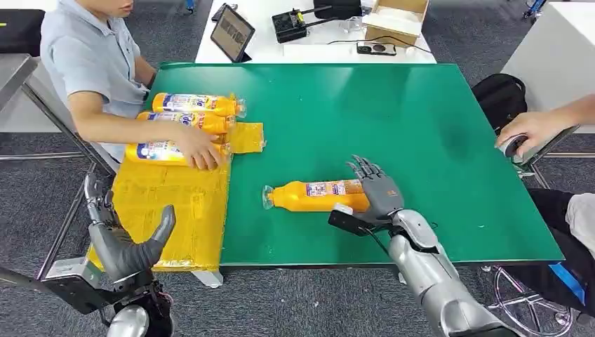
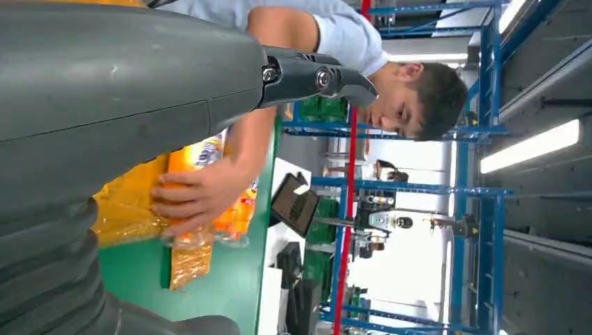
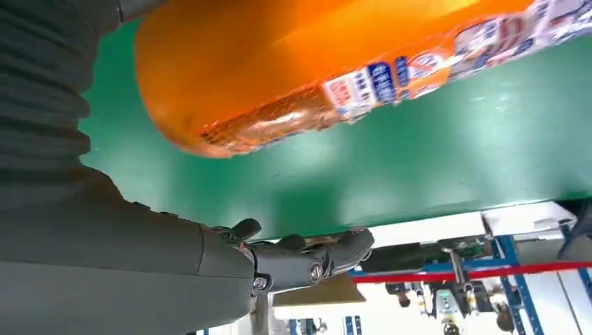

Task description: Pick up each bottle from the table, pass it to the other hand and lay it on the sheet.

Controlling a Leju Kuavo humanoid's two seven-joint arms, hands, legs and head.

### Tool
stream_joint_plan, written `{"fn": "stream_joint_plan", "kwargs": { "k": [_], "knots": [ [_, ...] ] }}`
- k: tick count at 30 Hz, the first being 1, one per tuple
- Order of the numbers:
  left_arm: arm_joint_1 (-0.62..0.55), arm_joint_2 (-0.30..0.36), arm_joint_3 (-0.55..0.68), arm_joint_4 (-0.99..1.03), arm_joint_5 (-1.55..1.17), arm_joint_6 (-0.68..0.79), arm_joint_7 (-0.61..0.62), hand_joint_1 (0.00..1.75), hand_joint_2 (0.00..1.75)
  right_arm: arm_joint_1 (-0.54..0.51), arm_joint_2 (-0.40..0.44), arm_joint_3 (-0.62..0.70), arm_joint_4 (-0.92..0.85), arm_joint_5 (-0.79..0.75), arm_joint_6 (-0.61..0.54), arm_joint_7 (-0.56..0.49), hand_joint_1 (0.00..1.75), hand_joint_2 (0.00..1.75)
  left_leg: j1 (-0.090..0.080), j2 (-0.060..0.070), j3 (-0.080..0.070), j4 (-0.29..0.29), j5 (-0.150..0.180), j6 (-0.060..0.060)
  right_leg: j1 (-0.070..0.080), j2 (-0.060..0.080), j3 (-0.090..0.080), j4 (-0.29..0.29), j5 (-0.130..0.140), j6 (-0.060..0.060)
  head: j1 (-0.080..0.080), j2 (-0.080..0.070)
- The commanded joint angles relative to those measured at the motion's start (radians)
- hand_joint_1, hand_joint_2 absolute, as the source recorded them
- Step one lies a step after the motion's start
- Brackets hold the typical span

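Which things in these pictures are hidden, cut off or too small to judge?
- Head view: whether the right hand grips the bottle or only rests on it; the hand covers the bottle's base.
- Right wrist view: the bottle's cap end, cut off by the picture's edge.
- Head view: part of the nearest bottle on the yellow sheet, covered by the person's hand.
- Head view: the label text, too small.

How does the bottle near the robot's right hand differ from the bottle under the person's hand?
The bottle by the right hand lies on the bare green table; the bottle under the person's hand lies on the yellow sheet. The first has its cap end to the left, the second to the right. The first lies alone, the second beside two more bottles. Both are orange, labelled and on their sides.
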Motion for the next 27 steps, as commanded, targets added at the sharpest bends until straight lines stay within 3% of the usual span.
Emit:
{"fn": "stream_joint_plan", "kwargs": {
  "k": [1,20,25,26,27],
  "knots": [
    [-0.056,0.032,-0.014,0.105,0.000,-0.009,0.026,0.00,1.75,-0.132,0.051,0.068,0.253,0.010,0.019,0.027,0.00,1.75,-0.001,0.003,0.004,-0.001,-0.001,0.001,0.000,0.002,0.003,-0.001,0.000,-0.003,0.000,0.000],
    [-0.064,0.040,-0.018,0.135,0.017,-0.047,0.087,0.00,1.75,-0.155,0.081,0.083,0.303,-0.002,0.079,0.051,0.00,1.75,-0.001,0.001,0.004,-0.001,-0.001,0.001,0.000,-0.001,0.003,-0.001,-0.001,-0.003,0.000,0.000],
    [-0.060,0.039,-0.014,0.125,0.022,-0.054,0.098,0.00,1.75,-0.168,0.084,0.103,0.334,0.011,0.141,0.094,0.00,1.75,-0.001,0.001,0.003,-0.001,-0.001,0.001,0.000,-0.001,0.003,-0.001,0.000,-0.003,0.000,0.000],
    [-0.061,0.040,-0.016,0.125,0.026,-0.064,0.105,0.00,1.75,-0.180,0.083,0.109,0.345,0.008,0.186,0.106,0.07,1.75,0.000,0.001,0.002,-0.001,0.000,0.001,0.000,0.000,0.001,-0.001,0.000,-0.002,0.000,0.000],
    [-0.063,0.041,-0.018,0.127,0.028,-0.070,0.111,0.00,1.75,-0.187,0.082,0.112,0.351,0.006,0.208,0.117,0.77,1.75,0.000,0.001,0.004,-0.001,-0.001,0.001,0.000,0.000,0.003,-0.001,-0.001,-0.003,0.000,0.000]
  ]
}}
